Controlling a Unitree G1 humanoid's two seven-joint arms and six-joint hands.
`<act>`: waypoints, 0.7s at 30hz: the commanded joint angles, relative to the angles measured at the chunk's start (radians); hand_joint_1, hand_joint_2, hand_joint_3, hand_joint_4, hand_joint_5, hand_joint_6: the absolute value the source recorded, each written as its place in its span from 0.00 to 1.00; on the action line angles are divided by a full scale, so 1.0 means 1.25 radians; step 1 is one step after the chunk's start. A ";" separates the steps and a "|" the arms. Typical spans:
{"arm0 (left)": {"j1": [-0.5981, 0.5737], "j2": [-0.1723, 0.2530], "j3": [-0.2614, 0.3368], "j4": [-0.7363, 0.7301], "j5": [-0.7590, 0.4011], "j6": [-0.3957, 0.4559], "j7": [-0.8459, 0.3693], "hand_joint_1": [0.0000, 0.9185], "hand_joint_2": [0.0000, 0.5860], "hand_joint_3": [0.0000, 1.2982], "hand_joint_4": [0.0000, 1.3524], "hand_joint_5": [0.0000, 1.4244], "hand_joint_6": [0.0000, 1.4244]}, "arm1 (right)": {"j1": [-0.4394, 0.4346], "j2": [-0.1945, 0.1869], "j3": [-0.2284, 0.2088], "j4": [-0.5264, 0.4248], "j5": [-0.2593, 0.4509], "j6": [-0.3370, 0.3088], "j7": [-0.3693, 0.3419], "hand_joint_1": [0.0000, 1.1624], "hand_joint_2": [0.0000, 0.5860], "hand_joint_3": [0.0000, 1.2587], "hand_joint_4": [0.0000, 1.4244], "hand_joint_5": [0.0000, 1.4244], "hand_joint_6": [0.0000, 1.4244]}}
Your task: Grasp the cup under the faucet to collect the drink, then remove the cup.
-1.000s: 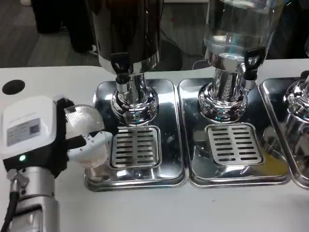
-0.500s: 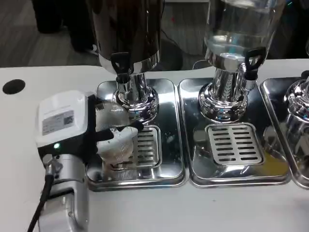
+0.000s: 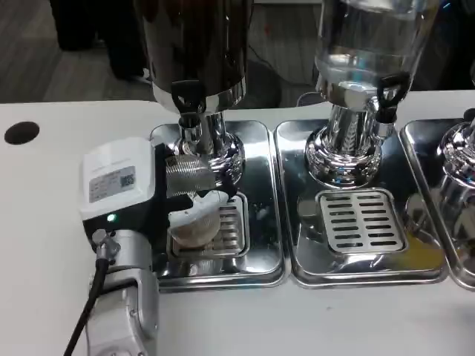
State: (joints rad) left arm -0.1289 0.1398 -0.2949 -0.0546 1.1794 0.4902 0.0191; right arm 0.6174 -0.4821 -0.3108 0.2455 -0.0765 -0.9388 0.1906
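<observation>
Moved right since earlier, the left robot hand (image 3: 159, 196) holds the cup (image 3: 189, 176) under the faucet (image 3: 188, 100); white table (image 3: 44, 222), dark floor (image 3: 67, 59) behind.

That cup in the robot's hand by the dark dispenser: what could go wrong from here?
The cup looks tilted in the left hand, so drink might run out. It sits slightly left of the faucet, so the stream could miss onto the drip grate. Its thin ribbed wall might buckle if gripped harder.

White-backed left hand (image 3: 148, 194) with black-and-white fingers, green LED lit. Clear ribbed plastic cup (image 3: 188, 176). Dark-bodied dispenser (image 3: 194, 44), black faucet (image 3: 187, 96). Mirror-chrome drip tray (image 3: 260, 222), slotted silver grate (image 3: 231, 226). White table (image 3: 44, 222).
</observation>
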 commanded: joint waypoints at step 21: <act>-0.073 -0.006 -0.046 0.104 -0.065 0.009 0.070 0.15 0.11 0.37 0.45 0.58 0.69 | -0.027 -0.013 -0.005 0.032 0.029 -0.007 0.022 0.38 0.65 0.19 0.08 0.05 0.00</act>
State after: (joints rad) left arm -0.2061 0.1295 -0.3400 0.0639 1.1108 0.4921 0.1124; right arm 0.5840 -0.4894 -0.3108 0.2880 -0.0522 -0.9399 0.2146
